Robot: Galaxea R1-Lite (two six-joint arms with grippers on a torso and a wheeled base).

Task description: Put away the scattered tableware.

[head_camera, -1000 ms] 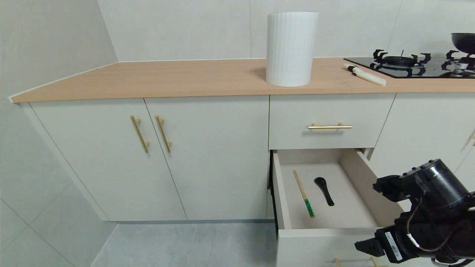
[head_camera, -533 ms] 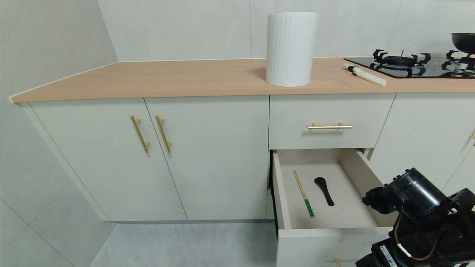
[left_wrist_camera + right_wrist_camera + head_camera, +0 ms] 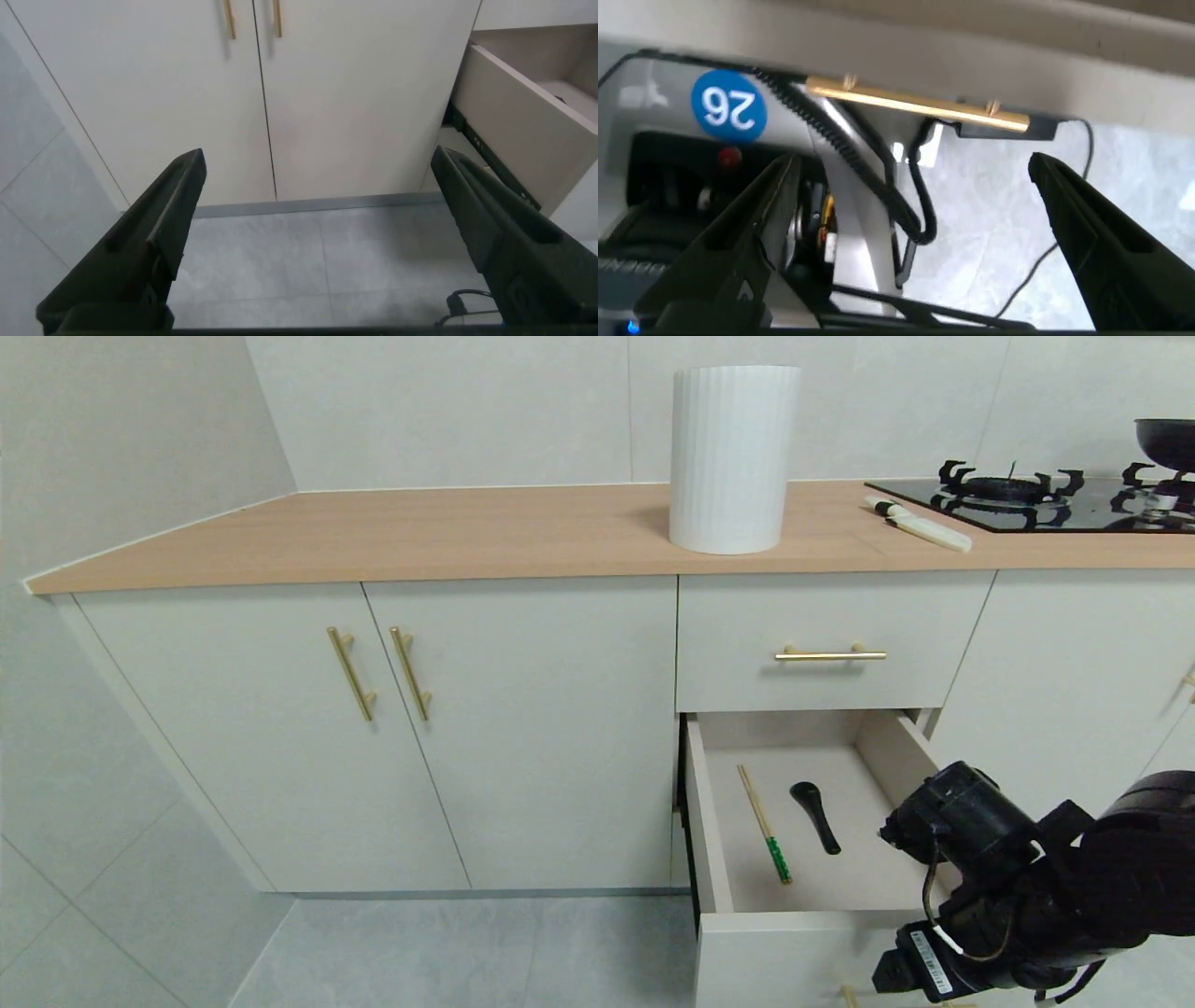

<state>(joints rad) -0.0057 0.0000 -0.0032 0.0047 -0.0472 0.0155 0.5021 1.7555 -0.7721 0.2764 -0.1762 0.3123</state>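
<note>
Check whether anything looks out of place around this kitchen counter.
A cream-coloured knife lies loose and askew on the wooden countertop beside the black glass stove, while the wooden chopsticks and black spoon lie in the open drawer.

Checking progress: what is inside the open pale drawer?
Wooden chopsticks with green ends and a black spoon lie apart on the drawer floor. The robot's right arm hides its front right corner.

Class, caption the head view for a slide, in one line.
The open drawer under the counter holds chopsticks and a black spoon.
</note>
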